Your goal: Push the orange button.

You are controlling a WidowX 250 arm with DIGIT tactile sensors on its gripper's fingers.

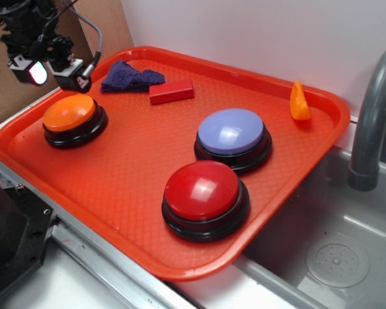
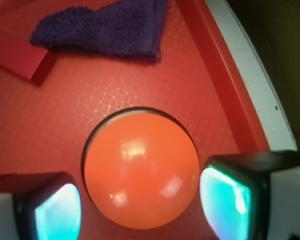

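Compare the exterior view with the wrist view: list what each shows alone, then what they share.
Exterior only: the red button, lavender button, orange wedge, faucet and sink. Wrist only: the gripper seen close, a finger either side of the dome. Both: the orange button, purple cloth, red block, tray.

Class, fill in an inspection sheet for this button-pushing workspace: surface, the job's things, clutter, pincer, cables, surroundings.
Surface: red tray with a textured floor, beside a sink.
Job's things: orange button at the tray's left end, upright on its black base.
Clutter: red button, lavender button, red block, purple cloth, orange wedge.
Pincer: pincer open, fingers either side of the orange dome; no contact.
Cables: black cables on the arm.
Surroundings: grey faucet, sink basin, white wall.
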